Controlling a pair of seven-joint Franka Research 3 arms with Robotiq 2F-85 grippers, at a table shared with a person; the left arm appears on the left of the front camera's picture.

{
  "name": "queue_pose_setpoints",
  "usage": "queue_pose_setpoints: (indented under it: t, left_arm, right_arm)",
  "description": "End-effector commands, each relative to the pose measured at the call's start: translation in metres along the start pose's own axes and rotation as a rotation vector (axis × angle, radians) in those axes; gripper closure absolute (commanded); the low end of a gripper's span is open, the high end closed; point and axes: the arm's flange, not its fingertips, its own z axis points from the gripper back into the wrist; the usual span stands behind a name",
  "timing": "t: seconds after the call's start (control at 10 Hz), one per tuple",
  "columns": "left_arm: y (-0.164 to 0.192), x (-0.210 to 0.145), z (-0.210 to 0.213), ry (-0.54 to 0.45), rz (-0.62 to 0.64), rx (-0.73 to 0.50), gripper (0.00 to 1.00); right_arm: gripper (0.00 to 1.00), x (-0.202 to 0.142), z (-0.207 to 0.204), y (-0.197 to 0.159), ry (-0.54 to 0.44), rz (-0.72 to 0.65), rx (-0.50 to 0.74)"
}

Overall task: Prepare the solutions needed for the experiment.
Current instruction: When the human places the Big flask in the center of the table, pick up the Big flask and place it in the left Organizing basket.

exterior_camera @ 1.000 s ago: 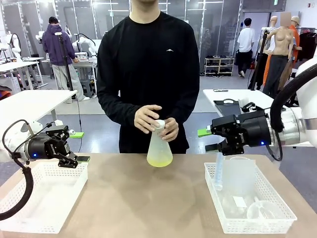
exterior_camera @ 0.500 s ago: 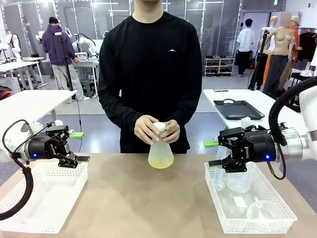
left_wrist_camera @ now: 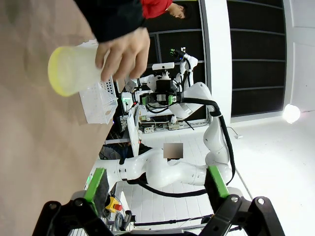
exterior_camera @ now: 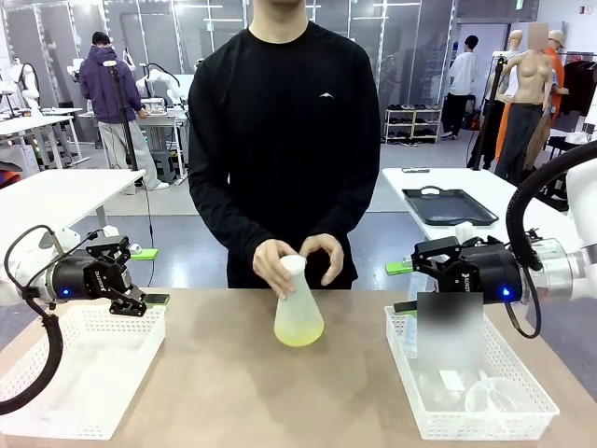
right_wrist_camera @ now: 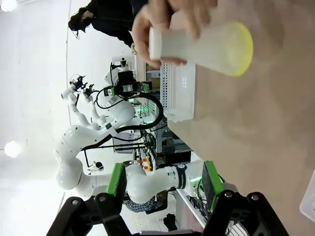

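Shallow yellow-green solutions [exterior_camera: 298, 332] in tilted flask [exterior_camera: 298, 303], middle of bench [exterior_camera: 280, 397], far edge. Held at neck by person's hand [exterior_camera: 271, 267]; other hand [exterior_camera: 327, 258] just beside. Spread wide, empty: left jaws over left basket [exterior_camera: 56, 411]. Apart, empty: right jaws above right basket [exterior_camera: 522, 411].

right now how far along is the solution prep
Done: a shallow layer of pale yellow-green solution sits in the flask. In hand: the person's hand holds that flask tilted by its neck. Left: glassware lies in the right basket, and both robot jaws stand open, empty.
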Motion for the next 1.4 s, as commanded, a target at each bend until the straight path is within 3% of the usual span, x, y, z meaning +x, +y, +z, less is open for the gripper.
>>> queue_pose_setpoints:
  t: [0.0,1.3]
  left_arm:
    - [-0.0028,0.0002,-0.0004,0.005,0.002,0.003,0.00]
    - [-0.0028,0.0002,-0.0004,0.005,0.002,0.003,0.00]
  right_arm:
    - [0.22,0.0008,-0.0013,-0.0014,-0.005,0.009,-0.007]
    - [0.22,0.0008,-0.0013,-0.0014,-0.005,0.009,-0.007]
